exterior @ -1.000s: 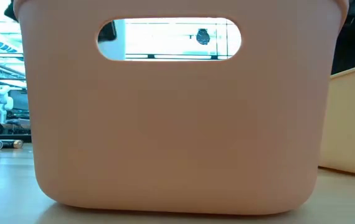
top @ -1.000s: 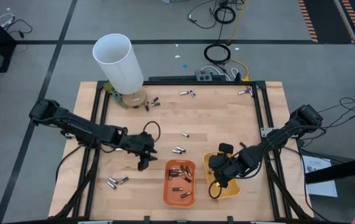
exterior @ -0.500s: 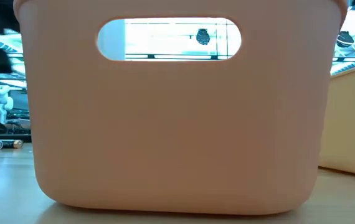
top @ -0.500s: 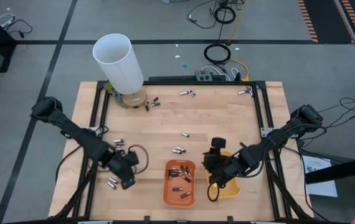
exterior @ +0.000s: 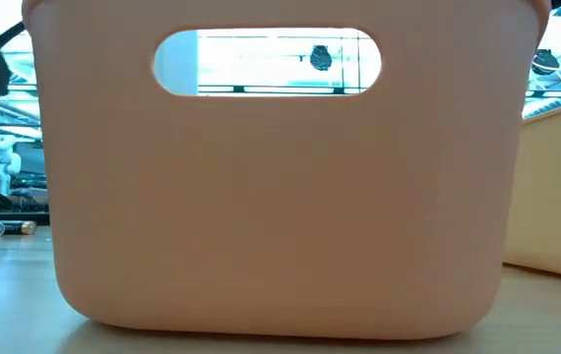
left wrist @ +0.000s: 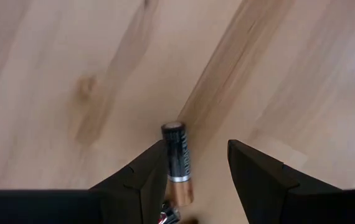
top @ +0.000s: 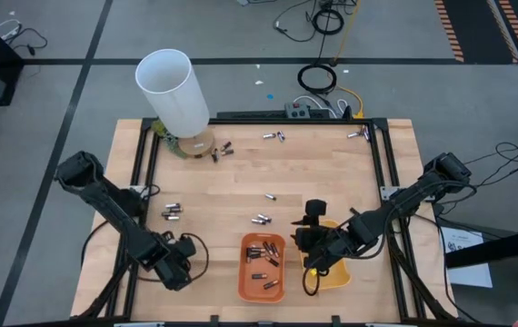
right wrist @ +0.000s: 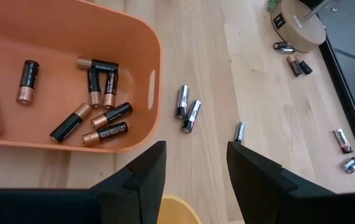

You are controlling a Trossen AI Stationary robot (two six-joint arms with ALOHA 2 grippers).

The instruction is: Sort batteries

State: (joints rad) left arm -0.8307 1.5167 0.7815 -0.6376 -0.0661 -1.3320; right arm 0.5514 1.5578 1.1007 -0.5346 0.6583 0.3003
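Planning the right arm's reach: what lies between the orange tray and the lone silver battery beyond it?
Two silver batteries side by side on bare wood, in the right wrist view.

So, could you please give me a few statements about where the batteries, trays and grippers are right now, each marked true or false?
1. The orange tray holds dark batteries with coppery ends. True.
2. The left gripper is open over a dark battery lying on the wood. True.
3. The right gripper is shut on a silvery battery. False: nothing sits between its fingers, and the silvery pair lies on the table ahead of it.
4. The white tube lies on its side in the orange tray. False: it stands at the table's far left corner.
5. The yellow tray sits beside the orange tray. True.
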